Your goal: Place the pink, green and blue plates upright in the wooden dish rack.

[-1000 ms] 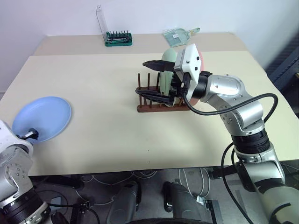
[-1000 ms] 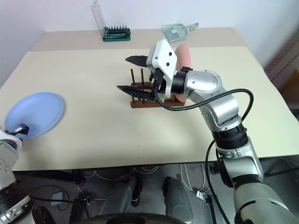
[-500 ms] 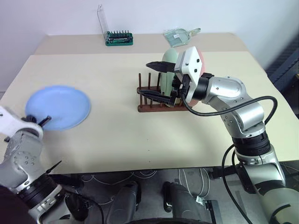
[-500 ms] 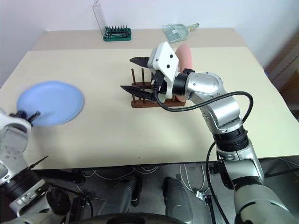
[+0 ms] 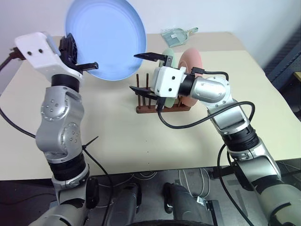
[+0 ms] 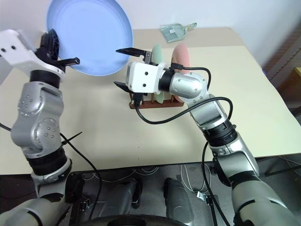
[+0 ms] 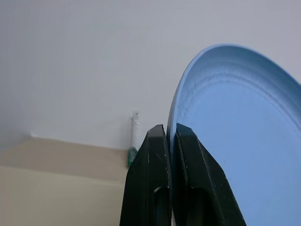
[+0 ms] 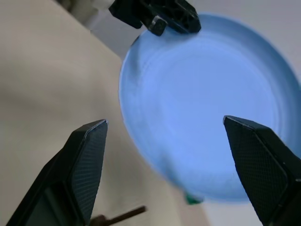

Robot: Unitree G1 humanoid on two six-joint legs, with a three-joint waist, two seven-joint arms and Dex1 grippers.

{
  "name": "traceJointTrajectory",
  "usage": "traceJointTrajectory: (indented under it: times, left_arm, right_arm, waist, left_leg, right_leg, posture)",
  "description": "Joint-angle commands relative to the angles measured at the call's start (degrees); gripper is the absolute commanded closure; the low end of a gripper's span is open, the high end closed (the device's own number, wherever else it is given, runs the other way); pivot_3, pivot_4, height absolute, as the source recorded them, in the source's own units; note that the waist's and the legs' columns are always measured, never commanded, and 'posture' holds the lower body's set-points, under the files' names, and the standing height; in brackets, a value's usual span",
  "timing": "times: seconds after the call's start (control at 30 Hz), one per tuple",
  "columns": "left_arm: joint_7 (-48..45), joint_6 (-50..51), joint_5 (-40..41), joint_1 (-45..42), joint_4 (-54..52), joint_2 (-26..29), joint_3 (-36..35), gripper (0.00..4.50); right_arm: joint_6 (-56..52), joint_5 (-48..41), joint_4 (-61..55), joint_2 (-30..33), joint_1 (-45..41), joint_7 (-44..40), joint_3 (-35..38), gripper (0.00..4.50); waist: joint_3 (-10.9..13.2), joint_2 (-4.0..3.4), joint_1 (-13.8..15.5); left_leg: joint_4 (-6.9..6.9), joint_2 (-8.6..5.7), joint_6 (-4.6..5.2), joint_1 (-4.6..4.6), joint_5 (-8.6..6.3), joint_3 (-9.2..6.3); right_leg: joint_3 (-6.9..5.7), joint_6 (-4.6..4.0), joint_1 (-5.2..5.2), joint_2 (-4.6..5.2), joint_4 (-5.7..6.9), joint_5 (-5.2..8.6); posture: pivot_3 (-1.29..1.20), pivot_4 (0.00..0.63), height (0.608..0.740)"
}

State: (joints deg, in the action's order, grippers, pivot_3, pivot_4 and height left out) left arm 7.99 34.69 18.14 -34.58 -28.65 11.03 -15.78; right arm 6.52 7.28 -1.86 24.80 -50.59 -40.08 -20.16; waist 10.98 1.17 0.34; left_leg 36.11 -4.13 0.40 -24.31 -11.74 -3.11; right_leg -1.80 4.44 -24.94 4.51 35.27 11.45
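Blue plate (image 5: 106, 38), round & matte, is tilting upright w/ L gripper (image 5: 81, 60) pinching its rim; R gripper (image 5: 146, 71) is facing it, fingers spread.

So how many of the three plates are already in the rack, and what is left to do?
Two look done: the green plate and the pink plate stand upright in the wooden dish rack. In hand: the left end effector is shut on the blue plate, held above the table. The open right end effector faces it. Left: slotting the blue plate in.
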Motion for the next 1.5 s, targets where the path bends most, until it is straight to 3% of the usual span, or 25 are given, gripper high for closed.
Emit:
traceJointTrajectory:
  times: [0.03,0.27,0.37,0.57,0.6,0.7,0.8,1.0,1.03,1.27,1.37,1.5]
  left_arm:
    - [0.42,0.04,0.1,-2.15,-4.65,-0.16,1.52,4.46]
    - [0.82,2.85,0.96,-2.96,-7.97,-1.27,3.06,4.46]
    - [0.86,3.95,2.03,-2.57,-9.47,-1.5,2.54,4.5]
    - [1.03,5.27,4.04,-1.94,-10.6,-1.75,1.17,4.5]
    - [0.98,5.45,4.16,-1.89,-10.63,-1.72,1.02,4.5]
    - [0.93,5.51,5.69,-2.12,-10.4,-2.38,-0.3,4.5]
    - [1.8,4.18,9.37,-3.68,-9.47,-3.99,-4.4,3.5]
    - [6.31,0.58,17.84,-9.15,-5.7,-3.47,-16.18,0.36]
    - [6.42,-0.3,18.13,-9.5,-4.73,-2.05,-17.84,0.04]
    - [-0.1,-4.09,15.03,-1.48,2.07,12.43,-23.68,0.04]
    - [-7.6,-5.68,11.17,8.2,4.25,18.34,-21.52,0.04]
    - [-18.95,-6.22,12.14,21.28,2.52,20.75,-16.22,0.04]
  right_arm:
    - [4.76,4.53,0.88,-1.47,-2.42,2.95,-0.38,0.48]
    - [9.18,10.54,5.45,-3.88,-2.93,5.1,-2.52,0.48]
    - [11.64,15.28,9.7,-3.81,-3.87,7.96,-3.56,1.27]
    - [13.59,18.15,12.02,-4.33,-4.76,10.96,-2.97,4.31]
    - [13.8,18.33,12.08,-4.39,-4.78,11.24,-2.95,4.47]
    - [14.26,18.3,11.75,-4.75,-4.55,11.6,-2.8,4.47]
    - [14.44,17.46,10.77,-5.13,-3.82,11.02,-2.67,4.5]
    - [14.1,15.48,9.53,-5.79,-3.13,10.0,-1.94,4.5]
    - [13.97,14.96,9.38,-5.94,-3.11,9.92,-1.7,4.5]
    - [7.52,2.91,4.5,-10.35,-2.52,6.86,2.39,4.5]
    - [-1.77,-8.91,-0.19,-14.21,-2.15,4.24,6.14,4.5]
    - [-20.09,-26.8,-6.79,-17.89,-2.37,2.85,12.04,4.5]
  waist:
    - [0.0,0.0,0.02]
    - [0.0,0.0,0.22]
    - [0.0,0.0,0.21]
    - [0.01,-0.01,0.05]
    - [0.01,-0.01,-0.01]
    - [0.01,-0.01,0.07]
    - [0.01,0.0,0.13]
    - [0.02,0.01,0.02]
    - [0.02,0.01,-0.05]
    - [0.02,0.01,-1.0]
    - [0.03,-0.01,-1.23]
    - [0.01,0.0,-1.06]
  left_leg:
    - [0.0,0.0,0.0,0.0,0.0,0.0]
    - [0.02,-0.02,0.0,0.0,0.01,0.0]
    - [0.02,-0.02,0.0,0.0,0.02,0.0]
    - [0.01,-0.02,-0.03,0.01,0.04,-0.01]
    - [0.01,-0.02,-0.04,0.01,0.04,-0.02]
    - [0.01,-0.02,-0.05,0.04,0.05,-0.04]
    - [0.02,-0.02,-0.04,0.04,0.05,-0.04]
    - [0.02,-0.02,-0.05,0.05,0.05,-0.05]
    - [0.02,-0.02,-0.06,0.06,0.06,-0.05]
    - [-0.01,-0.02,-0.09,0.14,0.08,-0.05]
    - [-0.06,-0.01,-0.09,0.2,0.08,-0.06]
    - [-0.1,-0.01,-0.09,0.28,0.06,-0.1]
  right_leg:
    - [0.0,0.0,0.0,0.0,0.0,0.0]
    - [0.0,0.0,0.03,-0.02,0.0,0.0]
    - [-0.01,0.0,0.03,-0.03,0.0,0.0]
    - [-0.01,0.0,0.02,-0.06,0.01,0.0]
    - [-0.01,0.0,0.02,-0.07,0.02,0.0]
    - [-0.01,0.0,0.06,-0.07,0.02,0.0]
    - [-0.01,0.0,0.06,-0.07,0.02,0.0]
    - [-0.01,0.0,0.06,-0.08,0.03,0.0]
    - [-0.01,0.0,0.06,-0.08,0.04,0.0]
    - [0.0,-0.01,0.07,-0.12,0.16,0.0]
    - [0.01,-0.02,0.07,-0.12,0.2,0.0]
    - [0.08,-0.05,0.12,-0.07,0.21,0.01]
  posture:
    - [0.0,0.15,0.735]
    - [0.0,0.15,0.735]
    - [0.0,0.15,0.735]
    - [0.0,0.15,0.735]
    - [0.0,0.15,0.735]
    - [0.0,0.15,0.735]
    - [0.0,0.15,0.735]
    - [0.0,0.15,0.735]
    - [0.0,0.15,0.735]
    - [0.0,0.15,0.735]
    - [0.0,0.15,0.735]
    - [0.0,0.15,0.735]
